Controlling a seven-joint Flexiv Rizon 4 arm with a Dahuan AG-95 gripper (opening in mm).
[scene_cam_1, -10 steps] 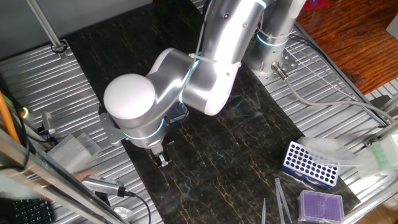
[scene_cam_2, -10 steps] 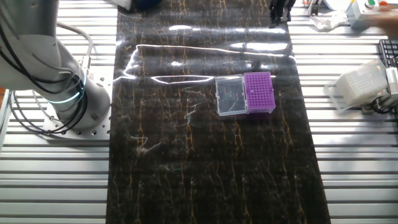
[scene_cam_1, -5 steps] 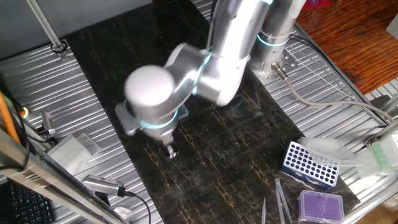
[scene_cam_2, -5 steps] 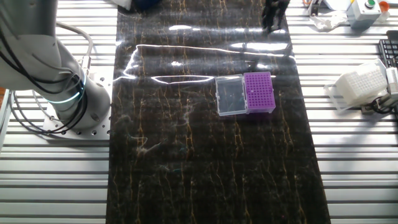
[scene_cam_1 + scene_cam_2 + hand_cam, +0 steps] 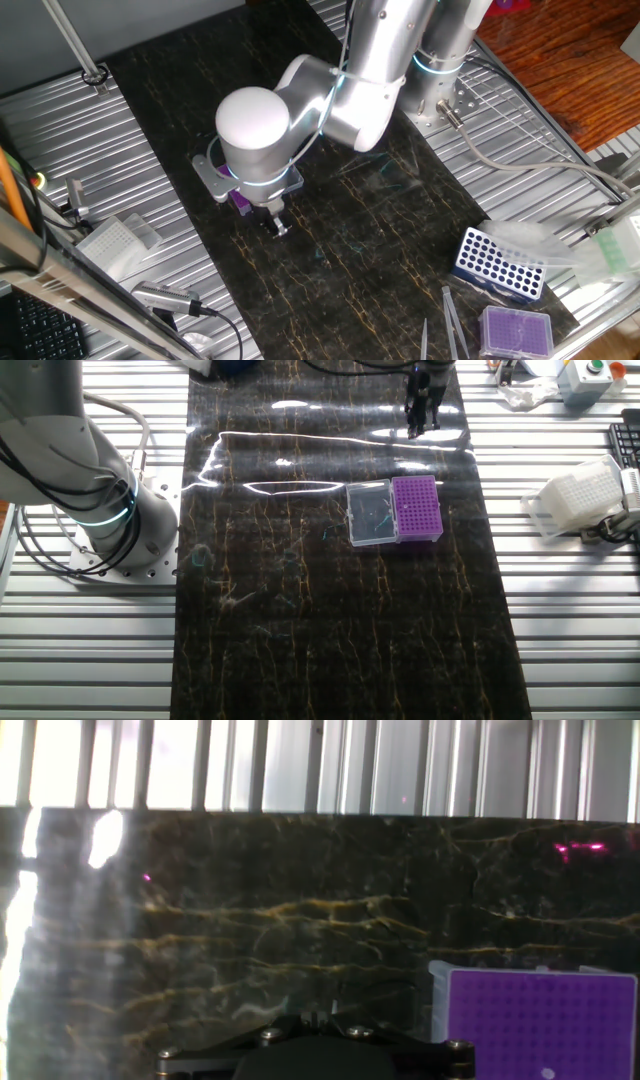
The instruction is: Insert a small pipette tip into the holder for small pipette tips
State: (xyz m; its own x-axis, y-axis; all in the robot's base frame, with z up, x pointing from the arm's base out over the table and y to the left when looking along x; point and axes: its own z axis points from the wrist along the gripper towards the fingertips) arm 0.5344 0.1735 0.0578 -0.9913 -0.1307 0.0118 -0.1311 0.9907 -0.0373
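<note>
The holder for small pipette tips has a vivid purple grid top (image 5: 416, 507) and a clear lid (image 5: 369, 515) lying open at its side. It stands mid-mat. In the one fixed view only a purple corner (image 5: 240, 199) shows under the arm. In the hand view its grid (image 5: 545, 1025) sits at the lower right. My gripper (image 5: 279, 226) hangs above the mat just beside the holder, and it also shows at the top of the other fixed view (image 5: 418, 415). Its fingers are pressed together on a small pale pipette tip (image 5: 283, 231), which is barely visible.
A blue rack with round holes (image 5: 498, 264) and a paler purple-topped box (image 5: 517, 330) stand at the mat's far corner, with tweezers (image 5: 452, 318) beside them. A white tip box (image 5: 580, 495) sits off the mat on the ribbed metal table (image 5: 560, 610).
The arm has swung from the mat's edge near the white tip box toward the holder. The gripper now hangs next to the holder, and its fingers have stayed together.
</note>
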